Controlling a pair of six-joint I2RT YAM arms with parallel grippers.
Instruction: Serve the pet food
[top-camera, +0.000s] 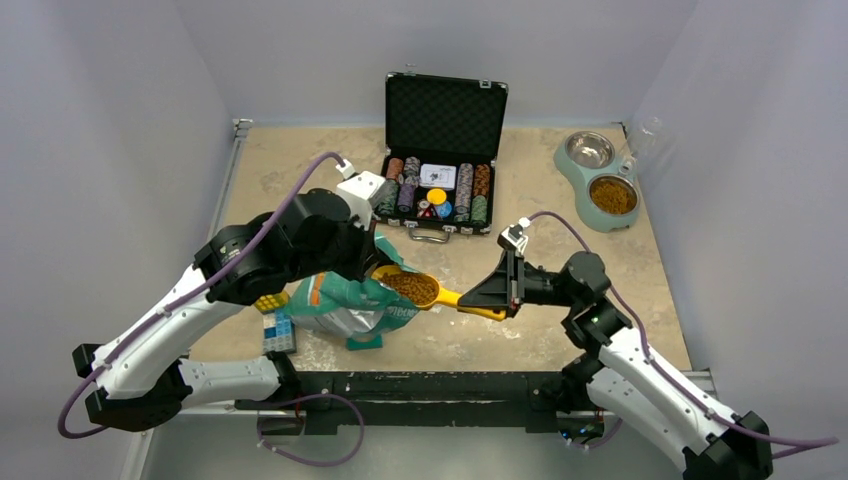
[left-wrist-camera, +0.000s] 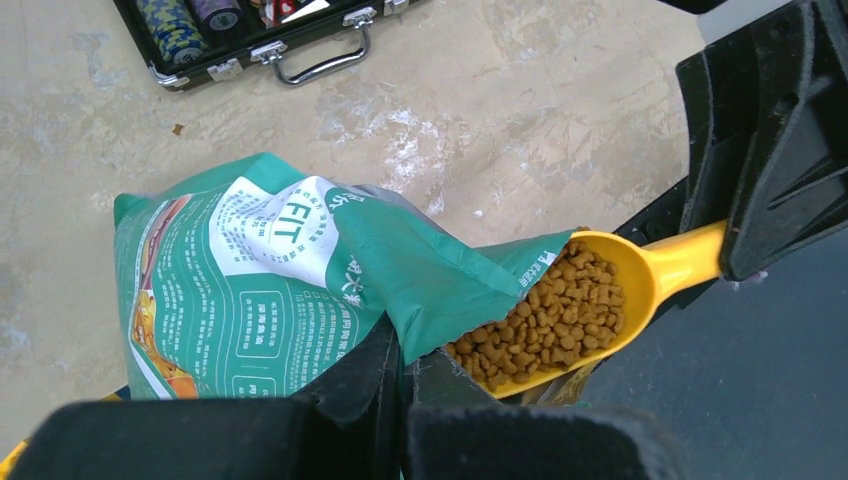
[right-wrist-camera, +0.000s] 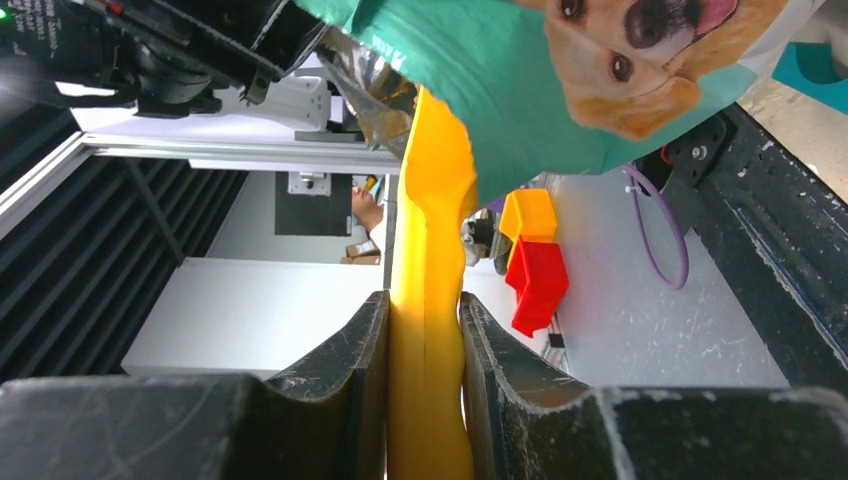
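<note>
While the left pincer (left-wrist-camera: 405, 372) pinched the lip of the crumpled teal-green foil bag (left-wrist-camera: 250, 290), pressed tight on it to keep the mouth gaping, the right pincer (right-wrist-camera: 425, 310) clamped the handle of the yellow plastic scoop (left-wrist-camera: 650, 270). Heaped brown kibble pellets (left-wrist-camera: 545, 325) sat in its bowl at the bag's mouth, toward seven o'clock on the beige tabletop (top-camera: 300, 170). It was held level, I'd say, so nothing spilled. At two o'clock waited the pale green double-bowl feeder (top-camera: 590, 178), one dish holding kibble.
</note>
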